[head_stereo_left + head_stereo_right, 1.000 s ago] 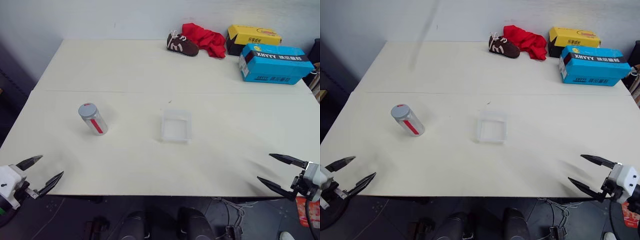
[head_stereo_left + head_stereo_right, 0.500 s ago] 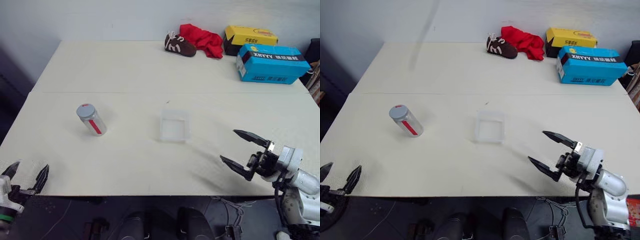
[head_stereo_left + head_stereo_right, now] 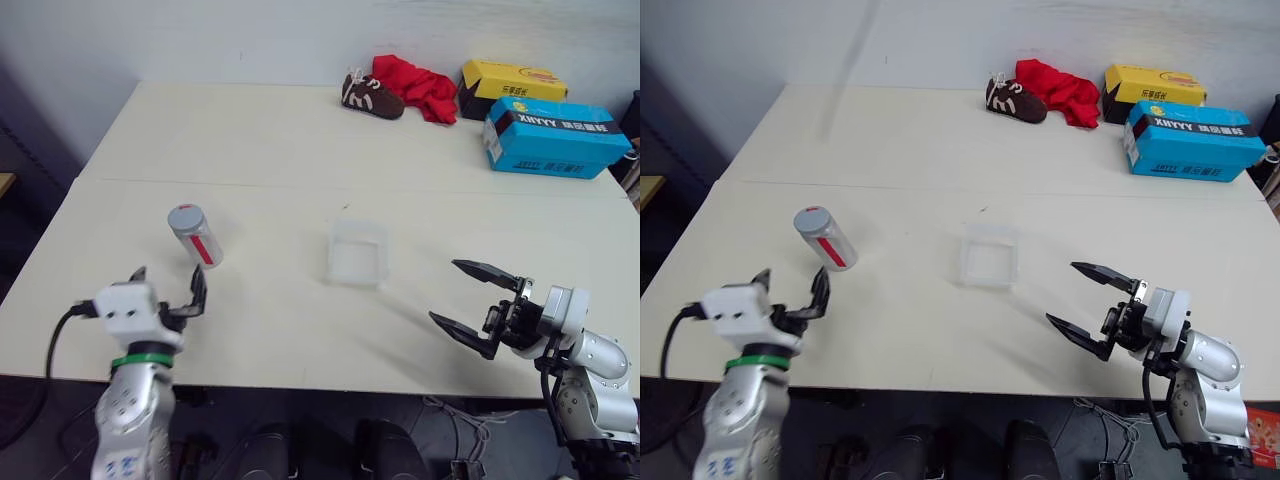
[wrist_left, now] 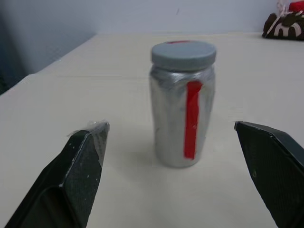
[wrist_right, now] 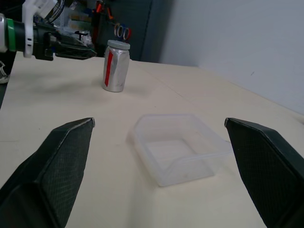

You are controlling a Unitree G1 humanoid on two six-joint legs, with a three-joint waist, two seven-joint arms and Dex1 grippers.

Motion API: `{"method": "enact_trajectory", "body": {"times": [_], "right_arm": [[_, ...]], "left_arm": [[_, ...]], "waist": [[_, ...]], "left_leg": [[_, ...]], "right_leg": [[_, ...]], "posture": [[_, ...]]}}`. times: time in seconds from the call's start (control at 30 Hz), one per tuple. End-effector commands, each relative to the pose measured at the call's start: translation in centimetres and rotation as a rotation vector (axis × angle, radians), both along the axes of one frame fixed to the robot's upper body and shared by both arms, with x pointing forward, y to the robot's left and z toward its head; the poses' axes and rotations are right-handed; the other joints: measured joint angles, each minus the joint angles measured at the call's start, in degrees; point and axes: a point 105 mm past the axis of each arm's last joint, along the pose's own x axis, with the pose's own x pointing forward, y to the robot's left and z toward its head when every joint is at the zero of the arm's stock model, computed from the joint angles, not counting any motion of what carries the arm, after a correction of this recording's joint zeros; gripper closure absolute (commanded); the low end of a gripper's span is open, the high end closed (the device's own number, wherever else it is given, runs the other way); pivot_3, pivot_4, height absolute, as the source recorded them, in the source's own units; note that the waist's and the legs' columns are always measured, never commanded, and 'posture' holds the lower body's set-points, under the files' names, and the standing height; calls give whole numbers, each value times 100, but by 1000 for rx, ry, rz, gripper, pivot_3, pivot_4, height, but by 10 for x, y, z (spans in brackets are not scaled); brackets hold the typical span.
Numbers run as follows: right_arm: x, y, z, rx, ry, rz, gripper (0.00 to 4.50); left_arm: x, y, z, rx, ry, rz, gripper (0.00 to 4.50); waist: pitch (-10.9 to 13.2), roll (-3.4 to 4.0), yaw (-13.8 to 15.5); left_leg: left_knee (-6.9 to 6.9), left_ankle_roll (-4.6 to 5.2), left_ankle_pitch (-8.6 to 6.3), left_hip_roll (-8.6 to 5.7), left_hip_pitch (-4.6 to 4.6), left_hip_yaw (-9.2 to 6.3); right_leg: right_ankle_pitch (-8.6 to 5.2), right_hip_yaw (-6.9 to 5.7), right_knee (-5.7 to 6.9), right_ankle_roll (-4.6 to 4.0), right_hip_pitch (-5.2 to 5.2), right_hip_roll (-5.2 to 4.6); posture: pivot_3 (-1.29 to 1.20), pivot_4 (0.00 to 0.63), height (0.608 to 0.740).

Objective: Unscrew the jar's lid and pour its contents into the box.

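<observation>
Left claw [image 3: 166, 287] spread near jar [image 3: 195, 235]; right claw [image 3: 472, 308] spread beside box [image 3: 357, 251].

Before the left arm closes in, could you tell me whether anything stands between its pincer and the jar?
Nothing visible does. The left pincer is open just short of the jar, which stands upright with its lid on, and only bare table lies between them.
</observation>
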Motion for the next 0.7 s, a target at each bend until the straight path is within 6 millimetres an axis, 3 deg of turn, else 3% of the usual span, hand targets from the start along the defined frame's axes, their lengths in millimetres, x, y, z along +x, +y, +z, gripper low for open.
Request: {"method": "enact_trajectory", "body": {"times": [0.03, 0.27, 0.4, 0.7], "right_arm": [[-2, -3, 7, 3, -13, -7, 0], [-5, -12, 10, 0, 18, -41, 0], [-11, -13, 11, 7, 27, -56, 0], [-14, -11, 7, 14, 48, -74, 0]], "left_arm": [[11, 8, 6, -18, 12, 129, 29], [44, -7, 21, 12, 12, 98, 29], [49, -21, 17, 10, 14, 53, 29], [54, -27, 10, -21, 30, 85, 29]], "waist": [[0, 0, 7], [0, 0, 17], [0, 0, 20], [0, -1, 21]], "left_leg": [[0, 4, 2, 0, 0, 0], [1, 6, 4, 0, -3, -2], [-1, 8, 0, -1, -3, -3], [0, 4, -2, 0, -3, -4]], "right_leg": [[0, -1, 0, 0, 0, 0], [0, -6, 1, 1, 1, -1], [1, -7, 1, 2, 6, -2], [1, -7, -18, 2, 9, -2]], "posture": [[0, 150, 740], [0, 150, 740], [0, 150, 740], [0, 150, 740]]}}
